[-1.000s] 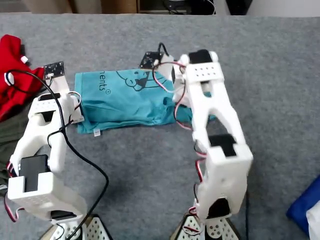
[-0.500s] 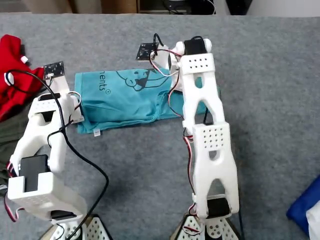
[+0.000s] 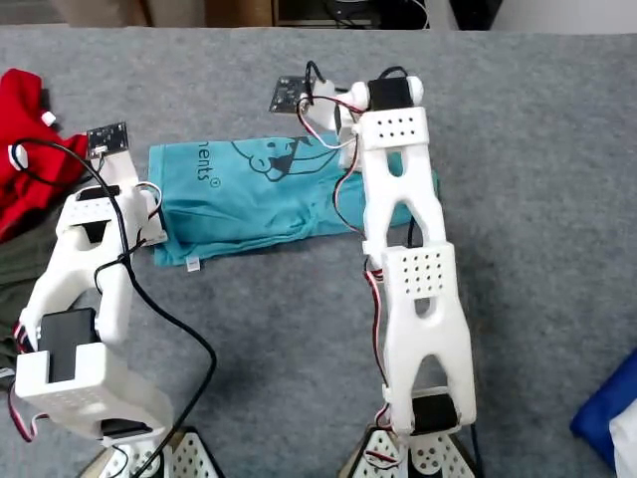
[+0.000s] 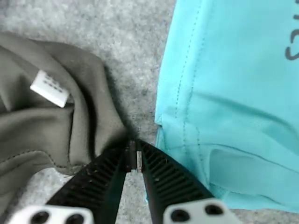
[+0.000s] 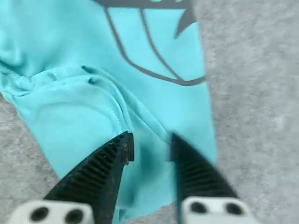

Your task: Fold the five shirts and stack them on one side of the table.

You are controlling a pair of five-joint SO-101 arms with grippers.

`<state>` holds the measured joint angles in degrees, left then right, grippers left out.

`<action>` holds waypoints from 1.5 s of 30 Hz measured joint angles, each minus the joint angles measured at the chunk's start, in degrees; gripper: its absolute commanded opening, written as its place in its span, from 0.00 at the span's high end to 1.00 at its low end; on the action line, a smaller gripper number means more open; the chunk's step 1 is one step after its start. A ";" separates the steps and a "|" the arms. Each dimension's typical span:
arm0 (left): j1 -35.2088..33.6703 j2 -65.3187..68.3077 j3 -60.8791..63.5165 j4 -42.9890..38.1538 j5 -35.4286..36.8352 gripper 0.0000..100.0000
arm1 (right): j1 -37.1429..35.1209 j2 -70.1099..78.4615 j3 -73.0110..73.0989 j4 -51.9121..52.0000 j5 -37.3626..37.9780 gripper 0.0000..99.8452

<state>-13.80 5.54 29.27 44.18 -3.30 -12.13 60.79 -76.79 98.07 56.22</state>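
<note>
A teal shirt (image 3: 249, 199) with a dark print lies partly folded at the middle of the grey table (image 3: 528, 149). My left gripper (image 3: 149, 224) is at the shirt's left edge. In the left wrist view this gripper (image 4: 133, 156) is shut, its tips together on the table between the teal shirt (image 4: 233, 93) and an olive shirt (image 4: 51, 121). My right arm stretches over the teal shirt's right part, and its gripper (image 3: 338, 134) is near the far edge. The right gripper (image 5: 149, 144) is open just above the teal shirt (image 5: 93, 84), with nothing between its fingers.
A red shirt (image 3: 25, 129) lies bunched at the far left edge, with dark olive cloth (image 3: 12, 264) below it. Blue and white cloth (image 3: 609, 413) shows at the near right corner. A black cable (image 3: 169, 319) loops by the left arm.
My right arm has stretched out away from its base, carrying its gripper toward the teal shirt's far edge. The left arm and most of the shirt have stayed put, but the near edge of the shirt's right part has shifted toward the far side.
</note>
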 measured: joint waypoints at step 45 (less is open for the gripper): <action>0.53 12.75 -48.35 35.34 14.59 0.87 | 9.76 0.00 5.19 -3.96 -35.60 0.99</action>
<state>-13.27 18.29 -19.08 79.52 11.30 -2.37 60.79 -71.60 94.11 20.62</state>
